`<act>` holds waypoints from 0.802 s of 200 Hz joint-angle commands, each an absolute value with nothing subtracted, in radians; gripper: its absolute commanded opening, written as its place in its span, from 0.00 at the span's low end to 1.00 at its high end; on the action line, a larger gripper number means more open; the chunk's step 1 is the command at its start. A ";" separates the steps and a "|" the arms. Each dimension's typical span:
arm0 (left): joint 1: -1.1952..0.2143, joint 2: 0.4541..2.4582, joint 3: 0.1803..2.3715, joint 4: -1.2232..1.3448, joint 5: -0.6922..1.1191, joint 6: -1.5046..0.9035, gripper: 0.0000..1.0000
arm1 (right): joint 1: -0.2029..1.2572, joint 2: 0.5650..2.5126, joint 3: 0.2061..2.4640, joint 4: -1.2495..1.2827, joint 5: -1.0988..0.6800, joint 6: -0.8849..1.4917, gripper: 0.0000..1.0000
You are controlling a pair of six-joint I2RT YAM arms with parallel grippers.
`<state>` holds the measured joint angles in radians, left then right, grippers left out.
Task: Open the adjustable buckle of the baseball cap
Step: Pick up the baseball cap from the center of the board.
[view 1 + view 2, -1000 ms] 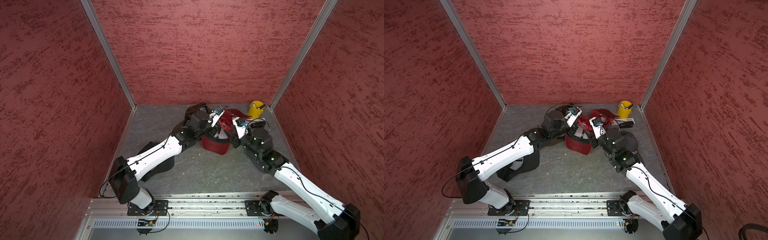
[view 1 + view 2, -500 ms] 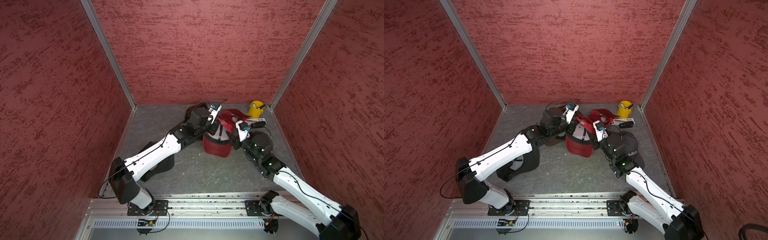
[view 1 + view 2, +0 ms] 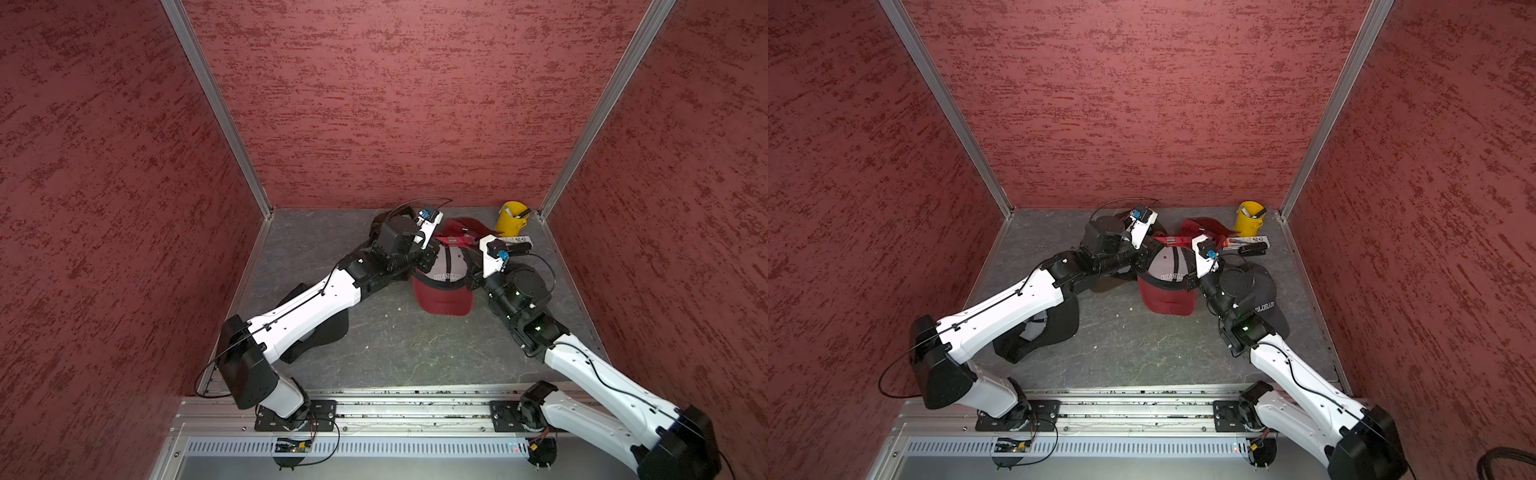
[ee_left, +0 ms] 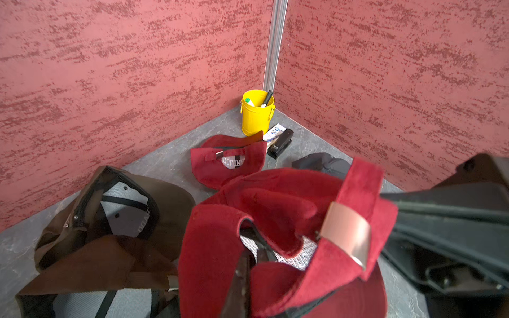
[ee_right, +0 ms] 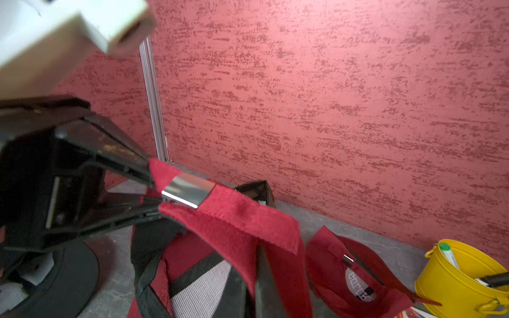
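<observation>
- Found the red cap (image 3: 446,266) toward the back right of the grey floor (image 3: 395,353), crowded on three sides.
- Saw a second red cap (image 3: 463,226) just behind it near the back wall (image 3: 395,124), and a yellow bucket (image 3: 512,220) in the back right corner beyond.
- Saw a brown cap (image 4: 96,256) just beside it on the left arm's side, a dark cap (image 3: 1273,291) under the right arm, and a black cap (image 3: 332,332) under the left arm, nearer the front.
- Found bare floor only ahead of the brim (image 3: 442,301), out to the front rail (image 3: 395,409).
- Found the left gripper (image 5: 154,190) clamped on the strap (image 5: 242,220) just beside the buckle (image 5: 187,190), fingers drawn together on the cloth.
- Found the right gripper (image 4: 389,212) closed on the same strap, also close by the buckle.
- Compared with a second earlier: saw the right jaws gone from part open to pinched shut; found both grippers in much the same spots; saw the cap's pale panels (image 3: 1167,264) more plainly between them.
- Read the cap's long axis as running from back wall to front rail, brim toward the rail, strap end toward the back wall.
- Saw the strap lifted clear of the floor and stretched crosswise between the grippers.
- Could not tell crown from lining in those pale, dark-seamed panels facing up.
</observation>
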<state>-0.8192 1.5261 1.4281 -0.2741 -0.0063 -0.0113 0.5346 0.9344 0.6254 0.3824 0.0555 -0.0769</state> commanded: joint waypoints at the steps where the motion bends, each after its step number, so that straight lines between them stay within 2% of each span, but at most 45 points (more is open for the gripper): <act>1: -0.818 1.503 1.417 -0.282 0.022 -0.015 0.02 | 0.532 0.910 0.645 0.448 0.043 -0.051 0.01; 26: -0.813 1.505 1.434 -0.336 0.062 0.024 0.23 | 0.532 0.917 0.671 0.420 0.044 -0.032 0.00; 48: -0.792 1.482 1.439 -0.382 0.145 0.041 0.54 | 0.532 0.927 0.706 0.387 0.054 -0.017 0.00; 54: -0.780 1.474 1.439 -0.397 0.178 0.039 0.59 | 0.532 0.928 0.714 0.382 0.053 -0.012 0.00; 103: -0.731 1.388 1.420 -0.411 0.320 0.039 0.68 | 0.532 0.956 0.741 0.342 0.031 -0.011 0.00; 160: -0.713 1.529 1.684 -0.488 0.388 -0.034 0.69 | 0.531 0.989 0.758 0.303 0.005 -0.020 0.00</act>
